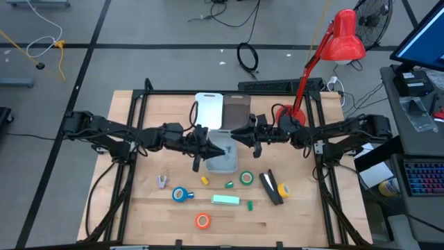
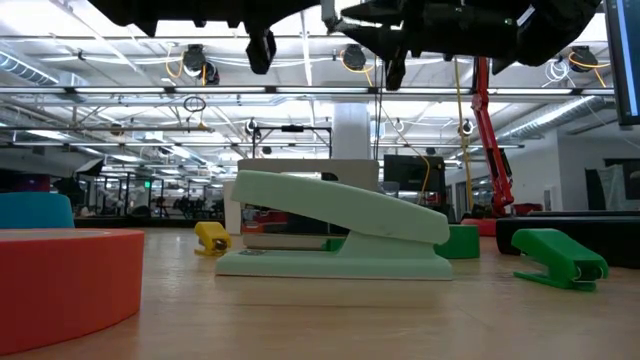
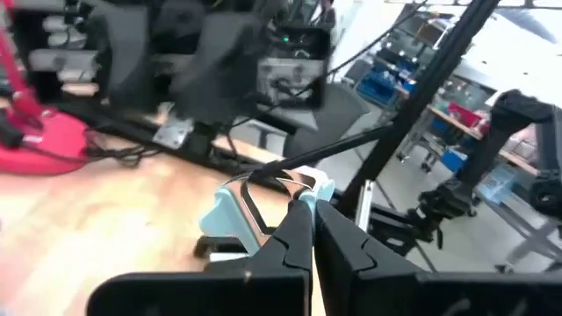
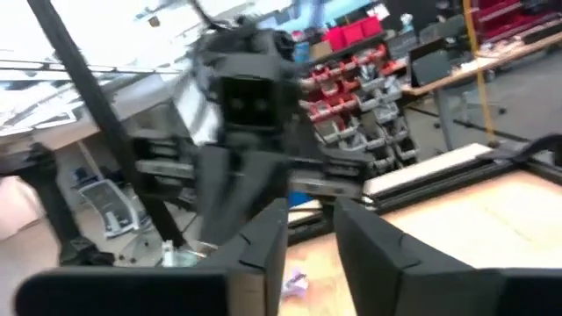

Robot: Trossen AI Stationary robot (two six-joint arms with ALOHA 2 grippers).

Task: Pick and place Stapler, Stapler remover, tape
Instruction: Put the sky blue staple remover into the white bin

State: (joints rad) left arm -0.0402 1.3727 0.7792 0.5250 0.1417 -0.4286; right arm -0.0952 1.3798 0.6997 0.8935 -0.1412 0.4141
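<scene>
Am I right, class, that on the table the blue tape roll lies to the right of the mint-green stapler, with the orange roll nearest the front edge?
Not quite. In the high view the blue tape roll lies to the left of the mint-green stapler, not the right. The rest holds: the orange roll lies nearest the front edge of the table.

Two matte black arms, boxy segmented links with rounded joint housings; black cables trail along the left arm (image 1: 132,136) and right arm (image 1: 333,132); flat, wedge-shaped dark fingers (image 3: 290,241), smooth plastic faces
</scene>
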